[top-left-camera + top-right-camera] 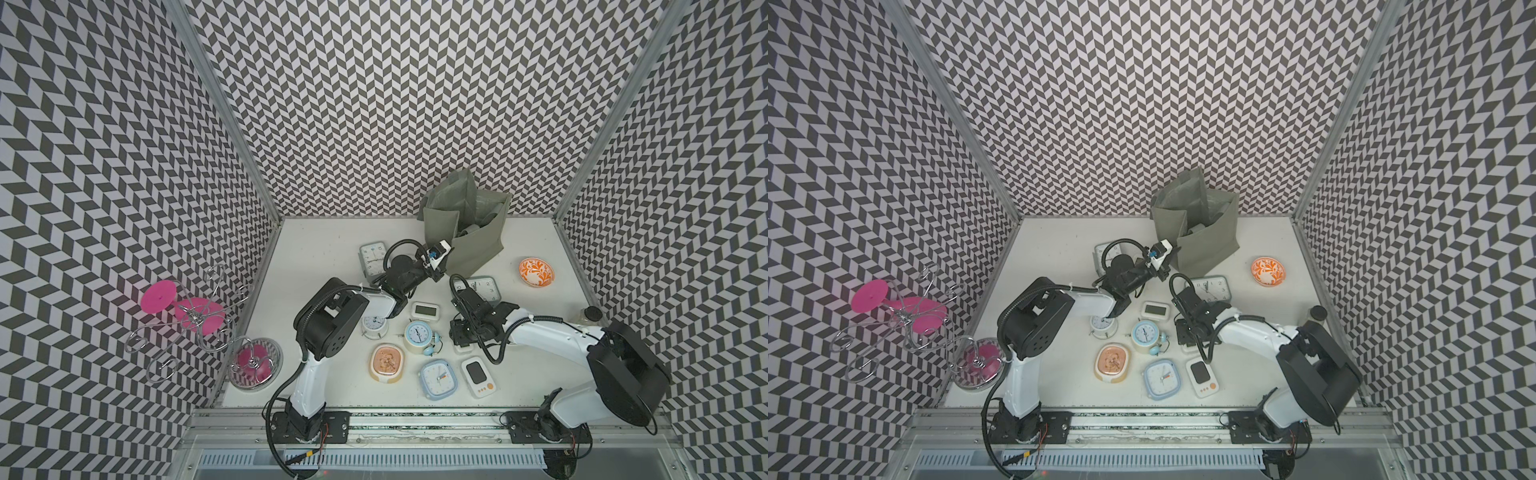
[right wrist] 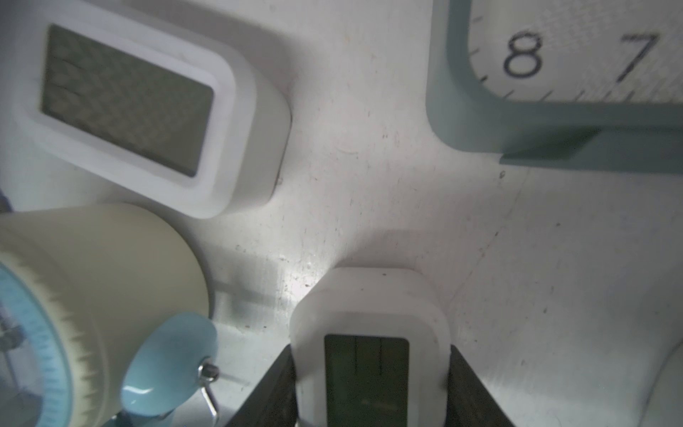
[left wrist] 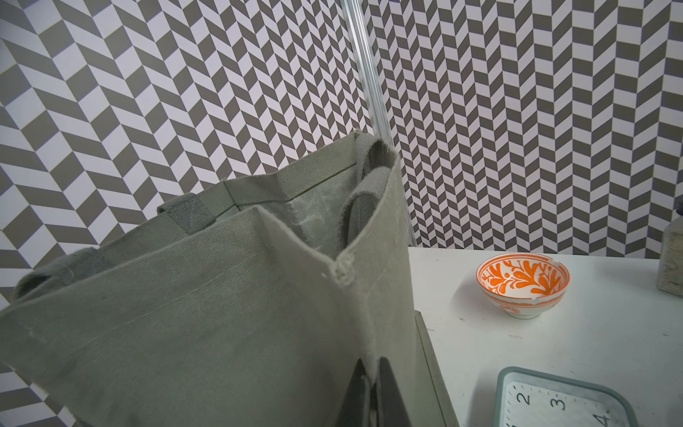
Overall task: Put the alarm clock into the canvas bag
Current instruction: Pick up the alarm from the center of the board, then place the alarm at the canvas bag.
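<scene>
Right fingers (image 2: 469, 399) press 2 sides of small white digital alarm clock (image 2: 366, 307). Clock sits on worktop (image 2: 369, 185), not lifted, well short of bag. Side grip suits lift. Farther back, left fingers (image 3: 388, 392) shut, pinching canvas bag (image 3: 221, 314) wall, likely steadying upright bag, mouth open, for drop-in.

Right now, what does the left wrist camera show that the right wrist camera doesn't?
Only left wrist: the bag, pinched by the shut left gripper, the bowl and a jar. Only right wrist: the right gripper flanking a small digital clock, a second digital clock and the bell clock. Both: the square clock and table.
</scene>
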Robot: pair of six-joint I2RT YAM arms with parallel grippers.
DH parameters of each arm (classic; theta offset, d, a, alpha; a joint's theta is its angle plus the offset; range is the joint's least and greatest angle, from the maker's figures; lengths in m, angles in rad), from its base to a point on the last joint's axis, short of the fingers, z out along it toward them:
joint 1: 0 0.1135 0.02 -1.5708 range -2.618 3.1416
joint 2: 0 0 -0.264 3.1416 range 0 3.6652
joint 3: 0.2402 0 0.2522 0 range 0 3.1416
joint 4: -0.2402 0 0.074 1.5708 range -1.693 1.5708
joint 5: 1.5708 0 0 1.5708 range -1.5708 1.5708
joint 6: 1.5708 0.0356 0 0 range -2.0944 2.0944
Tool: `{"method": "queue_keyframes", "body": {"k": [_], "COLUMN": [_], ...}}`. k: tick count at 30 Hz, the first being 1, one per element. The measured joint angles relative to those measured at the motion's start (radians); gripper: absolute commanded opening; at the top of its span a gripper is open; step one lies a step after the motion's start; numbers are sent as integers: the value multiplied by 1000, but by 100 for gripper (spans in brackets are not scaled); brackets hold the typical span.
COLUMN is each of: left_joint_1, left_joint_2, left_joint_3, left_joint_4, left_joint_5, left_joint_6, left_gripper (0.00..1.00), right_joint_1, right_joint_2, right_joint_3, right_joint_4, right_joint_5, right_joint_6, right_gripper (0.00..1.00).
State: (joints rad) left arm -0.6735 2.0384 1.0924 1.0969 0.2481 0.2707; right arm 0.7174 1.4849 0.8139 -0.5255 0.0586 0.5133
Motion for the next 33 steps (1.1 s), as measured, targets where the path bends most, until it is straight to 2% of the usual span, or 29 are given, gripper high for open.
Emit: {"method": "queue_keyframes", "body": {"k": [6,12,16,20,25,33], "left_joint_1": [0,0,0,0,-5,-8], "left_joint_2": [6,6,6,6,6,6], "left_joint_3": [0,0,0,0,-3,-10], "left_joint_4": [7,9,9,9,9,14], "left_joint_5": [1,6,12,13,11,12], "left_joint_6": [-2,-3,-2,2,20,26], "left_gripper": [8,8,9,9,9,9], "right_joint_1": [0,-7,-29,-110,-250,-317], "right_joint_2": [-126,-289,-267,-151,99,574], "right_joint_3": [182,455,701,923,1163,1540], "right_joint_4": [-121,-180,-171,-124,-92,-175], "right_joint_5": [57,219,300,301,222,144], "right_joint_6": [-16,-76,-171,-265,-340,-412], "right_gripper": [44,41,41,41,42,42]}}
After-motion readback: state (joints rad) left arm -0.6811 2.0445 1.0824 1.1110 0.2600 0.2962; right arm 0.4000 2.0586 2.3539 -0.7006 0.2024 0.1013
